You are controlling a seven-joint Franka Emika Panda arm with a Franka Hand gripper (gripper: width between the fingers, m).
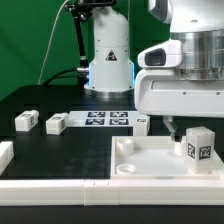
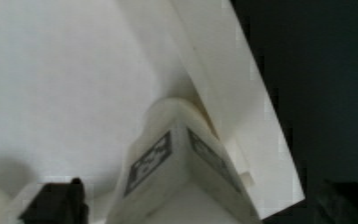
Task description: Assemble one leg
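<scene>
I see one leg (image 1: pixel 198 146) (image 2: pixel 176 165), chunky white block, marker tags showing, upright on the big white square piece (image 1: pixel 150 160), near its corner

The pincer (image 1: pixel 170 128) was partly hidden behind the leg. The leg (image 2: pixel 179 170) ran off the wrist view's edge, blurred.

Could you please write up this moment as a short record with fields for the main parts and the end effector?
leg in play: leg upright on the tray-like piece, tag facing the camera
spare legs: three on the black table, exterior view's left
marker board: flat to the right of them
end effector: above the tray-like piece beside the leg; open
</scene>
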